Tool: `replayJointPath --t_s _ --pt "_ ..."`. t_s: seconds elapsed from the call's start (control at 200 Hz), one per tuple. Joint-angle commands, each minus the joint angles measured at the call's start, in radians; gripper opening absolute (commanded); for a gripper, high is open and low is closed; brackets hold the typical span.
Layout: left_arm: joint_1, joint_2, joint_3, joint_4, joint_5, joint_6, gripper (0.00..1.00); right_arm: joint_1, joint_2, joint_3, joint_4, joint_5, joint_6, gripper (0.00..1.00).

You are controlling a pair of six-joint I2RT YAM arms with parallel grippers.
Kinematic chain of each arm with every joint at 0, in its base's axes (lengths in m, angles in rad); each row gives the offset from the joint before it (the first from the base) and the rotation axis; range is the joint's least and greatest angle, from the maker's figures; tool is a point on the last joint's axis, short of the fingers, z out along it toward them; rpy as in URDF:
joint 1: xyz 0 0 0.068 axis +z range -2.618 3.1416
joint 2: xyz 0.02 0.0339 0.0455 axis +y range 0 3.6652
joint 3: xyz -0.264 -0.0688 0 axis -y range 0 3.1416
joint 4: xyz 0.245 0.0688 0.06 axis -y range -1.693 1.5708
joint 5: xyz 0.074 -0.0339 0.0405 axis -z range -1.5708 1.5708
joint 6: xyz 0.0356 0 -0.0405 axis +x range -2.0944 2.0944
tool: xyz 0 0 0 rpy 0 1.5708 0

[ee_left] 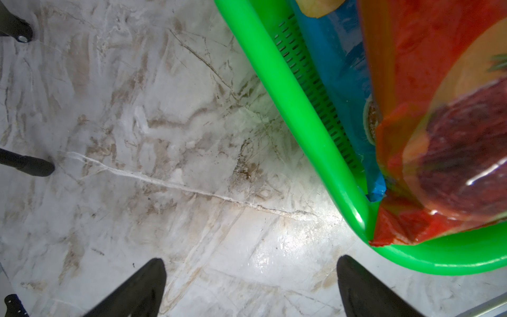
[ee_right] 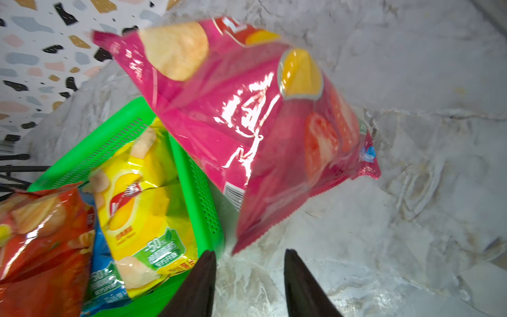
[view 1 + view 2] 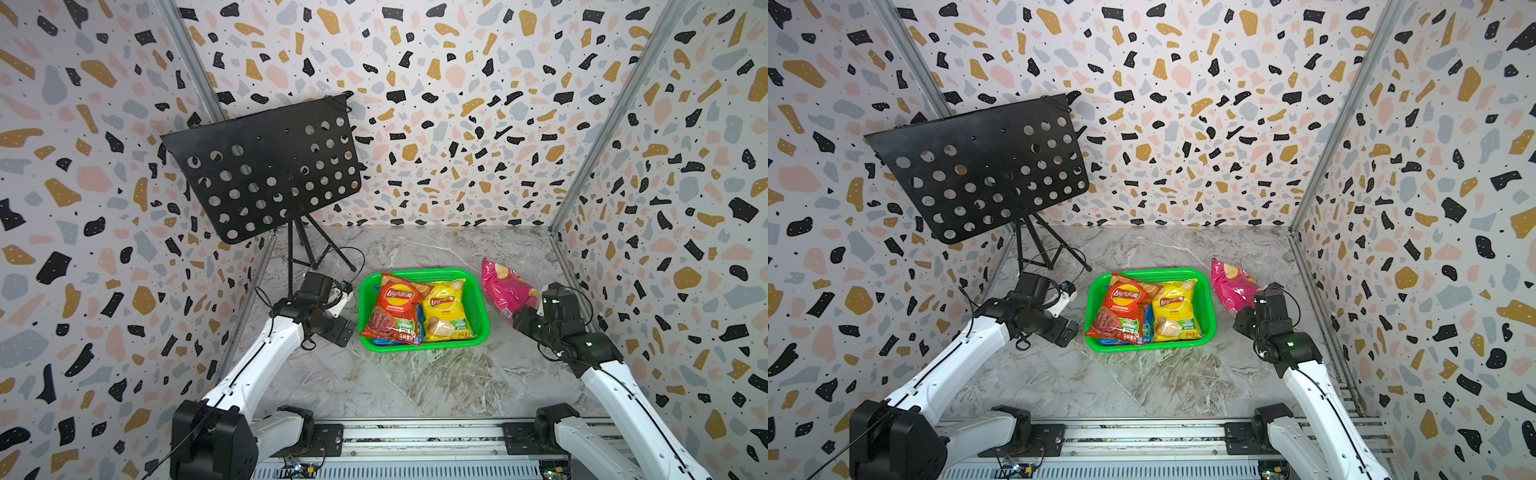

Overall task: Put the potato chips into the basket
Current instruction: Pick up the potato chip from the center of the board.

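Observation:
The green basket point(image 3: 428, 346) point(image 3: 1146, 346) sits mid-table and holds an orange-red chips bag point(image 3: 395, 307) point(image 3: 1125, 309), a yellow one point(image 3: 446, 309) point(image 2: 148, 203) and a blue one point(image 1: 337, 82) partly under them. A larger magenta bag point(image 3: 503, 286) point(image 3: 1231, 286) point(image 2: 247, 123) is outside the basket, tilted beside its right wall and blurred. My right gripper point(image 3: 519, 318) point(image 2: 249, 252) is open just short of that bag's lower corner, with nothing between its fingers. My left gripper point(image 3: 345, 330) point(image 1: 251, 260) stands wide open over bare table by the basket's left front corner.
A black perforated music stand point(image 3: 266, 174) on tripod legs point(image 3: 307, 249) rises at the back left, behind my left arm. Patterned walls close in three sides. The arms' metal rail point(image 3: 415, 440) runs along the front edge of the marble table point(image 3: 415, 382).

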Motion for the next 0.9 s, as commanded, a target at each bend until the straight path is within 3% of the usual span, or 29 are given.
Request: replayJointPath --t_s 0.0,0.06,0.255,0.4,0.511,0.696,0.891 --pt "0.002 0.008 0.015 0.001 -0.004 -0.010 1.00 0.004 0.036 0.128 -0.098 0.011 -0.115 0.51" --pt "0.002 0.010 0.015 0.002 -0.005 -0.010 1.00 -0.002 0.115 0.189 -0.122 0.019 -0.158 0.58" --pt "0.002 0.011 0.014 0.000 -0.018 -0.012 1.00 -0.130 0.386 0.364 -0.149 -0.078 -0.246 0.62" --pt "0.002 0.008 0.010 0.005 -0.025 -0.010 1.00 -0.246 0.525 0.392 -0.118 -0.075 -0.288 0.64" --pt "0.002 0.008 0.010 0.006 -0.025 -0.010 1.00 -0.276 0.607 0.390 -0.058 -0.193 -0.289 0.64" --pt "0.002 0.011 0.011 0.006 -0.024 -0.008 1.00 -0.272 0.621 0.312 0.019 -0.420 -0.248 0.62" --pt "0.002 -0.006 0.006 0.014 -0.038 -0.009 1.00 -0.265 0.481 0.164 0.047 -0.416 -0.235 0.60"
